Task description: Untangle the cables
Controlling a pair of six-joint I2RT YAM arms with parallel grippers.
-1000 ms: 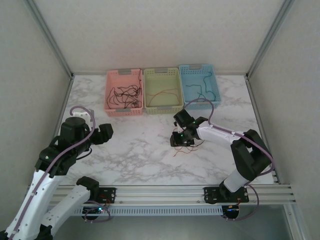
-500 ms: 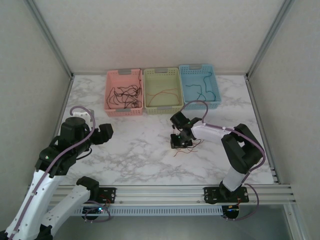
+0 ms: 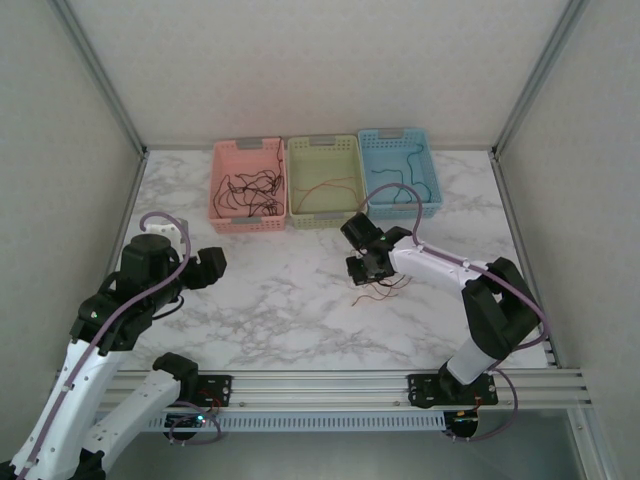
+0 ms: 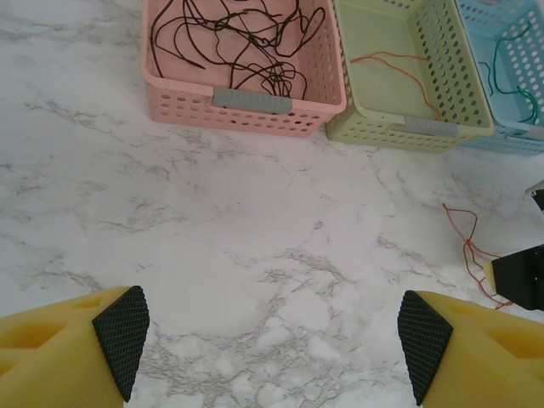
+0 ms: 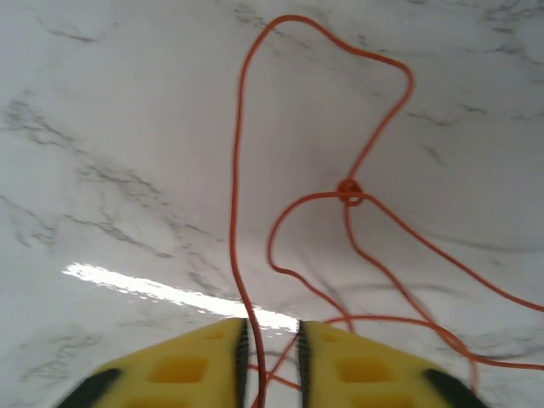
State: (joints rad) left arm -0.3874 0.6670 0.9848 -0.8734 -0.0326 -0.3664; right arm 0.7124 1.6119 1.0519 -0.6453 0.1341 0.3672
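Observation:
A loose bunch of thin orange-red cables (image 3: 386,290) lies on the marble right of centre, with a small knot (image 5: 349,191) where strands cross. My right gripper (image 3: 368,272) points down over the bunch's left end. Its yellow fingers (image 5: 195,361) stand a narrow gap apart, and one orange strand (image 5: 240,255) runs up between them near the left pad, not pinched. My left gripper (image 3: 205,265) hovers wide open over bare marble at the left, with nothing between its pads (image 4: 121,333). The same bunch (image 4: 467,242) is at the right edge of the left wrist view.
Three baskets stand in a row at the back. The pink basket (image 3: 215,190) holds black cables (image 4: 246,42), the green basket (image 3: 325,222) an orange one (image 4: 399,59), and the blue basket (image 3: 400,135) green ones (image 4: 527,102). Frame posts flank the table.
The right gripper closed nearly shut over the bunch, then eased apart and shifted slightly back and right. The cables spread a little with it. The left arm stayed still.

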